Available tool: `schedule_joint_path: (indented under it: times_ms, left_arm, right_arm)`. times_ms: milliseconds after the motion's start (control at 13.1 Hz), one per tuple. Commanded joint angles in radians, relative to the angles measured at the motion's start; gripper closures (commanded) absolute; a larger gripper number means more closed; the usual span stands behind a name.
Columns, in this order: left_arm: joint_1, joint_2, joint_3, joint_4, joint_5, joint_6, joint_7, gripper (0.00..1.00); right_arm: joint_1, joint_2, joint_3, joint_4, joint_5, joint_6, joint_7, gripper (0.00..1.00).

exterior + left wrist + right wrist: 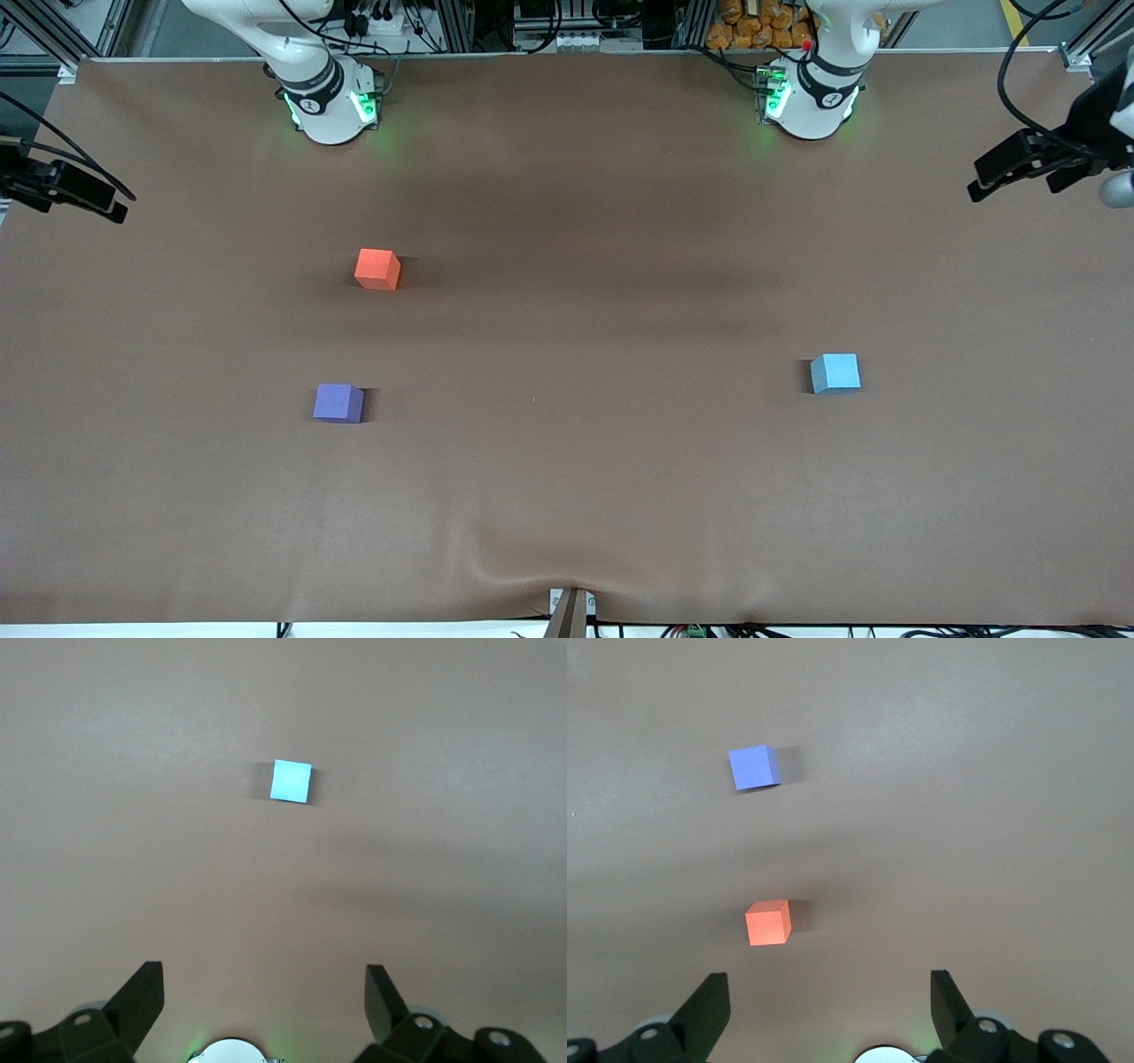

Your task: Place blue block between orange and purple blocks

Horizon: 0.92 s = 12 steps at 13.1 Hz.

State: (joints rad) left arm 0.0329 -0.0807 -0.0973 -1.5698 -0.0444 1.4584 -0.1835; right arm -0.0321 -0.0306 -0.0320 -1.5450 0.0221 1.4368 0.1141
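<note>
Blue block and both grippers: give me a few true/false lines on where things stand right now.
1. The blue block already sits between the orange block and the purple block. False: it lies alone toward the left arm's end of the table, far from both.
2. The purple block is nearer the front camera than the orange block. True.
3. The left gripper is shut on the blue block. False: its fingers are open and empty, up over the table with the block below.
4. The right gripper is open and holds nothing. True.
5. The orange and purple blocks touch. False: bare table separates them.
</note>
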Motion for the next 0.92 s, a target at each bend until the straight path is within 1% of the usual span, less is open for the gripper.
schedule_joint_path:
  times_ms: [0, 153, 306, 536, 612, 842]
  left_arm:
    - [-0.022, -0.005, 0.013, -0.006, 0.008, 0.000, 0.009, 0.00]
    - [-0.028, 0.006, 0.013, -0.006, 0.017, 0.000, 0.009, 0.00]
    - [-0.042, 0.010, 0.013, -0.007, 0.050, 0.019, 0.010, 0.00]
    - [-0.033, 0.018, -0.002, -0.013, 0.057, 0.025, -0.002, 0.00]
    - [-0.037, 0.018, -0.005, -0.013, 0.081, 0.028, -0.004, 0.00]
    - [-0.028, 0.015, -0.010, -0.024, 0.089, 0.049, -0.002, 0.00]
  right_arm:
    - [-0.015, -0.008, 0.007, -0.029, 0.006, 0.037, 0.013, 0.00]
    - [-0.012, -0.008, 0.006, -0.034, 0.006, 0.045, 0.012, 0.00]
    - [-0.005, -0.009, 0.007, -0.035, 0.006, 0.040, 0.013, 0.00]
    - [-0.003, -0.005, 0.010, -0.035, 0.006, 0.043, 0.013, 0.00]
    - [0.000, -0.003, 0.011, -0.035, 0.006, 0.045, 0.015, 0.00]
    - [0.029, -0.002, 0.011, -0.035, 0.006, 0.050, 0.018, 0.00]
